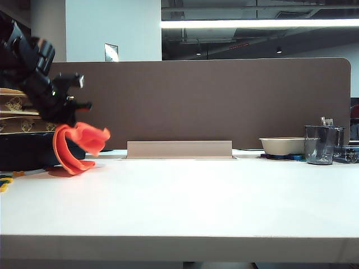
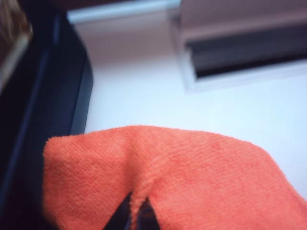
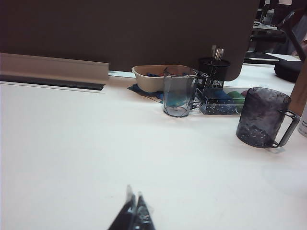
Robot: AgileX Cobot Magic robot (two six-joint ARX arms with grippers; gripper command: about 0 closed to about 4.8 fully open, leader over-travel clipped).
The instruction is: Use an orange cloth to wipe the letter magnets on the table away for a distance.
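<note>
Brown-grey divider panel [image 1: 213, 101], pale wall [image 1: 112, 28], ceiling strip light [image 1: 258, 23]

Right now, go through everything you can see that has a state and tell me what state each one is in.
left hand: shut on the orange cloth, raised at the table's far left
orange cloth: held, draped in a loop, lowest fold at the table
right hand: shut, holding nothing, raised over bare table
clear glass: upright
dark mug: upright, handle to one side
beige bowl: upright at the back
</note>
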